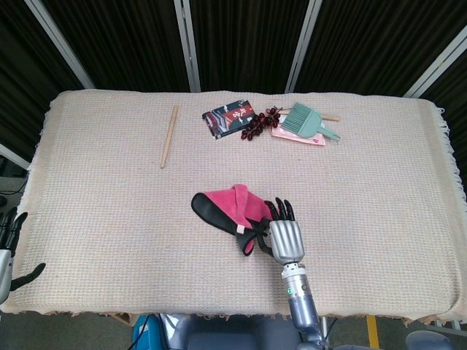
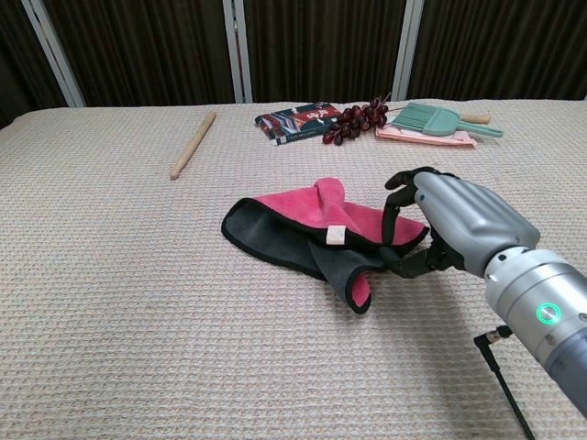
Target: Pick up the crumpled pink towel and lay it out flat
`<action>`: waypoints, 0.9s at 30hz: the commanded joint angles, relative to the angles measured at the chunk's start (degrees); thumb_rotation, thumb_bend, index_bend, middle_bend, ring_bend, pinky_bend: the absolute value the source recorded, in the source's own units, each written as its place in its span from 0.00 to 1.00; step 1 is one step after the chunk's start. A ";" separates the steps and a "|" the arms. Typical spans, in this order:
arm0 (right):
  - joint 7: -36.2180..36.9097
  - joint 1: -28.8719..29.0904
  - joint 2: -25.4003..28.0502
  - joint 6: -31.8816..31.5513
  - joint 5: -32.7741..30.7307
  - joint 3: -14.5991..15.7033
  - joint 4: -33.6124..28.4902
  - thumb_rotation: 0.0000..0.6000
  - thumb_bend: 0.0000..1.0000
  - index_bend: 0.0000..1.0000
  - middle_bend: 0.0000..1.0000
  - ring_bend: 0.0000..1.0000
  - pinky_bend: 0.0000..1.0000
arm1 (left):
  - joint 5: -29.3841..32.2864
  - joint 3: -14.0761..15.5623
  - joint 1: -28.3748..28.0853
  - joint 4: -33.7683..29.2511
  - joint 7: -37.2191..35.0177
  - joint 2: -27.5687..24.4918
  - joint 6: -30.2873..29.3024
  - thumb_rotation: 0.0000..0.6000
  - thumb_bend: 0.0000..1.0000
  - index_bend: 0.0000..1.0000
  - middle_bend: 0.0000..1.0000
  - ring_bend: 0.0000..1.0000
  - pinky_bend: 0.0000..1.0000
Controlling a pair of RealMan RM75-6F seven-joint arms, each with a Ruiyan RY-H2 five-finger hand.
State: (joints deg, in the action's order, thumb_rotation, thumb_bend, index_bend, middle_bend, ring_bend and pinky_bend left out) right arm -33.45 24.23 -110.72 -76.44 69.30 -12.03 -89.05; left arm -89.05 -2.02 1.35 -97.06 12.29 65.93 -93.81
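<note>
The crumpled pink towel [image 1: 228,206] [image 2: 307,218], pink on top with a dark grey underside and border, lies bunched near the table's front middle. My right hand [image 1: 284,235] [image 2: 454,229] is at its right edge: the fingers [image 2: 394,209] curl down onto the pink cloth and the thumb sits against the hem below, pinching that edge. The towel still rests on the table. My left hand [image 1: 10,251] hangs off the table's front left corner with its fingers spread and nothing in it; only the head view shows it.
Along the far side lie a wooden stick [image 1: 169,136] [image 2: 193,144], a dark booklet [image 1: 228,119] [image 2: 298,122], a bunch of dark grapes [image 1: 257,124] [image 2: 358,117] and a teal brush [image 1: 306,121] [image 2: 438,119] on a pink pad. A beige woven cloth [image 1: 109,211] covers the table.
</note>
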 commanded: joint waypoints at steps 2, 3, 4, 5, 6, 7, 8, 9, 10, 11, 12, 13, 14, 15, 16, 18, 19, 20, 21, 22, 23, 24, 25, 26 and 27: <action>0.08 0.07 0.38 -0.09 0.34 0.07 -0.66 1.00 0.47 0.60 0.17 0.01 0.00 | -0.20 0.04 -0.02 0.02 -0.01 0.01 -0.03 1.00 0.00 0.00 0.00 0.00 0.00; 0.04 0.10 0.54 -0.19 0.53 0.05 -0.94 1.00 0.48 0.60 0.17 0.01 0.00 | -0.24 0.03 -0.03 -0.02 0.04 0.02 -0.04 1.00 0.00 0.00 0.00 0.00 0.00; -0.01 0.13 0.74 -0.28 0.72 0.04 -1.22 1.00 0.49 0.60 0.17 0.01 0.00 | -0.24 0.03 -0.04 -0.05 0.08 0.03 -0.04 1.00 0.00 0.00 0.00 0.00 0.00; -0.10 0.18 0.93 -0.32 0.87 0.03 -1.50 1.00 0.50 0.60 0.17 0.01 0.00 | -0.23 0.02 -0.03 -0.07 0.09 0.03 -0.04 1.00 0.00 0.00 0.00 0.00 0.00; -0.19 0.24 1.12 -0.35 0.99 -0.02 -1.81 1.00 0.51 0.60 0.17 0.01 0.00 | -0.21 0.02 -0.02 -0.08 0.09 0.03 -0.05 1.00 0.00 0.00 0.00 0.00 0.00; -0.29 0.30 1.32 -0.42 1.14 -0.10 -2.17 1.00 0.52 0.60 0.18 0.01 0.00 | -0.21 0.03 -0.01 -0.06 0.11 0.03 -0.05 1.00 0.00 0.00 0.00 0.00 0.00; -0.42 0.34 1.53 -0.53 1.28 -0.17 -2.56 1.00 0.53 0.60 0.18 0.01 0.00 | -0.20 0.03 -0.01 -0.04 0.11 0.05 -0.03 1.00 0.00 0.00 0.00 0.00 0.00; -0.65 0.43 1.82 -0.71 1.52 -0.33 -3.21 1.00 0.54 0.60 0.18 0.01 0.00 | -0.17 0.03 0.00 0.01 0.08 0.06 -0.03 1.00 0.00 0.00 0.00 0.00 0.00; -0.76 0.50 2.02 -0.86 1.70 -0.48 -3.68 1.00 0.55 0.60 0.18 0.01 0.00 | -0.16 0.02 0.00 0.04 0.06 0.07 -0.02 1.00 0.00 0.00 0.00 0.00 0.00; -0.89 0.58 2.25 -1.00 1.89 -0.65 -4.13 1.00 0.55 0.60 0.18 0.01 0.00 | -0.13 0.01 0.00 0.04 0.03 0.08 -0.01 1.00 0.00 0.00 0.00 0.00 0.00; -1.10 0.68 2.71 -1.12 2.06 -0.91 -4.72 1.00 0.56 0.60 0.18 0.01 0.00 | -0.07 -0.01 -0.02 0.02 -0.01 0.08 0.05 1.00 0.00 0.00 0.00 0.00 0.00; -1.28 0.79 3.03 -1.19 2.19 -1.13 -5.18 1.00 0.56 0.60 0.17 0.02 0.00 | -0.03 -0.01 -0.03 0.00 -0.04 0.07 0.10 1.00 0.00 0.00 0.00 0.00 0.00; -1.51 0.90 3.39 -1.27 2.32 -1.41 -5.68 1.00 0.56 0.60 0.17 0.02 0.00 | 0.02 -0.03 -0.06 -0.03 -0.05 0.06 0.17 1.00 0.00 0.00 0.00 0.00 0.00; -1.76 1.02 3.78 -1.35 2.39 -1.72 -6.23 1.00 0.56 0.60 0.17 0.02 0.00 | 0.08 -0.04 -0.08 -0.07 -0.07 0.05 0.24 1.00 0.00 0.00 0.00 0.00 0.00; -2.25 1.24 4.47 -1.49 2.54 -2.30 -7.16 1.00 0.56 0.60 0.17 0.02 0.00 | 0.20 -0.05 -0.11 -0.16 -0.11 0.03 0.38 1.00 0.00 0.00 0.00 0.00 0.00; -3.00 1.60 5.52 -1.60 2.63 -3.26 -8.58 1.00 0.56 0.60 0.17 0.02 0.00 | 0.39 -0.07 -0.16 -0.18 -0.22 0.00 0.57 1.00 0.00 0.00 0.00 0.00 0.00; -3.38 1.79 6.09 -1.68 2.70 -3.80 -9.31 1.00 0.56 0.60 0.17 0.02 0.00 | 0.49 -0.08 -0.18 -0.16 -0.26 0.00 0.67 1.00 0.00 0.00 0.00 0.00 0.00; -3.90 2.13 6.94 -1.67 2.74 -4.62 -10.36 1.00 0.56 0.60 0.17 0.02 0.00 | 0.68 -0.09 -0.20 -0.12 -0.32 0.01 0.84 1.00 0.00 0.00 0.00 0.00 0.00; -4.38 2.44 7.57 -1.63 2.76 -5.34 -11.11 1.00 0.56 0.60 0.17 0.02 0.00 | 0.84 -0.11 -0.22 -0.10 -0.33 0.03 0.95 1.00 0.00 0.00 0.00 0.00 0.00; -4.96 2.78 8.20 -1.53 2.61 -6.09 -11.83 1.00 0.56 0.60 0.17 0.02 0.00 | 1.00 -0.16 -0.27 -0.09 -0.35 0.06 1.08 1.00 0.00 0.00 0.00 0.00 0.00; -5.54 3.17 8.87 -1.44 2.46 -7.02 -12.66 1.00 0.56 0.60 0.17 0.02 0.00 | 1.23 -0.26 -0.38 -0.16 -0.41 0.11 1.30 1.00 0.00 0.00 0.00 0.00 0.00; -6.10 3.57 9.52 -1.20 2.13 -7.88 -13.50 1.00 0.56 0.60 0.17 0.02 0.00 | 1.47 -0.39 -0.50 -0.31 -0.48 0.14 1.50 1.00 0.00 0.00 0.00 0.00 0.00; -6.80 4.04 10.17 -0.91 1.72 -8.79 -14.31 1.00 0.56 0.60 0.17 0.02 0.00 | 1.69 -0.52 -0.62 -0.56 -0.61 0.15 1.72 1.00 0.00 0.00 0.00 0.00 0.00; -8.06 4.81 11.11 -0.49 1.03 -10.20 -15.40 1.00 0.56 0.60 0.17 0.02 0.00 | 2.01 -0.68 -0.84 -1.01 -0.81 0.10 2.11 1.00 0.00 0.00 0.00 0.00 0.00; -9.07 5.55 11.71 -0.13 0.58 -11.40 -16.05 1.00 0.56 0.60 0.18 0.02 0.00 | 2.24 -0.81 -0.99 -1.34 -0.91 0.09 2.37 1.00 0.00 0.00 0.00 0.00 0.00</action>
State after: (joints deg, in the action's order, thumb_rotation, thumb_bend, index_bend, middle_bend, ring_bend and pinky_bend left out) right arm -40.41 28.20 -100.67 -77.38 71.02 -21.08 -103.31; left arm -87.10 -2.64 0.57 -98.05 11.55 66.04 -91.75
